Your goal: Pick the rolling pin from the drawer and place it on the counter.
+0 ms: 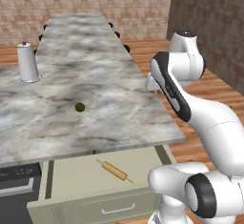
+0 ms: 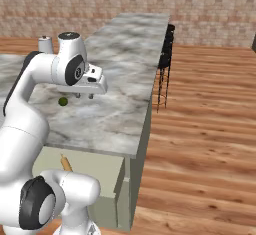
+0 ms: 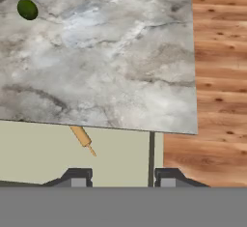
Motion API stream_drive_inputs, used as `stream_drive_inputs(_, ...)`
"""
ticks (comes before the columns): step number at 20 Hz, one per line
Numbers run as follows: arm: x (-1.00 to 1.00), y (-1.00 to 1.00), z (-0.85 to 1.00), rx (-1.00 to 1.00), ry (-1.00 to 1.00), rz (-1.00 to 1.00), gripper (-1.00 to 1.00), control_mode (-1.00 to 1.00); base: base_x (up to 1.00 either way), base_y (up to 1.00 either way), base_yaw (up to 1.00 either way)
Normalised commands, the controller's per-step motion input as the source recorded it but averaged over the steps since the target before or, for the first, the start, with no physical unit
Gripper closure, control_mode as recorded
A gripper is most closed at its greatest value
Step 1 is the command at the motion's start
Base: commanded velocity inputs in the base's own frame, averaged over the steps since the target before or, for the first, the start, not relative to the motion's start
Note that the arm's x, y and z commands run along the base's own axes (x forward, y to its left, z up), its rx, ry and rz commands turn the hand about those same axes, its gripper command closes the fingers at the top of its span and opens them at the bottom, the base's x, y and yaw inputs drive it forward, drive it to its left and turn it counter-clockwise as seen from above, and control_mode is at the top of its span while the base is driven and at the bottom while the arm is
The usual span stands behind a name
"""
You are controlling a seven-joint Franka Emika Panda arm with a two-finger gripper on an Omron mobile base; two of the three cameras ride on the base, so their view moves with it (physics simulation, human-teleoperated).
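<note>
The light-brown wooden rolling pin (image 1: 113, 170) lies diagonally in the open sage-green drawer (image 1: 71, 180), below the grey-white marble worktop (image 1: 95, 99). The hand (image 2: 84, 95) hovers above the worktop edge, fingers spread wide, holding nothing. A small dark green ball (image 1: 79, 107) sits nearby.

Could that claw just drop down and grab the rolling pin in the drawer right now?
Probably not straight down. The claw hangs open above the counter, whose edge covers one end of the rolling pin. The drawer is open, so coming in from the front looks free.
</note>
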Motion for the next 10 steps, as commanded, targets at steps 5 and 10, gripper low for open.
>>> stream_drive_inputs(5,0.00,0.00,0.00,0.00,0.00,0.00,-1.00,1.00,0.00,0.00,0.00)
stream_drive_inputs(10,0.00,0.00,0.00,0.00,0.00,0.00,-1.00,1.00,-0.01,-0.33,0.10)
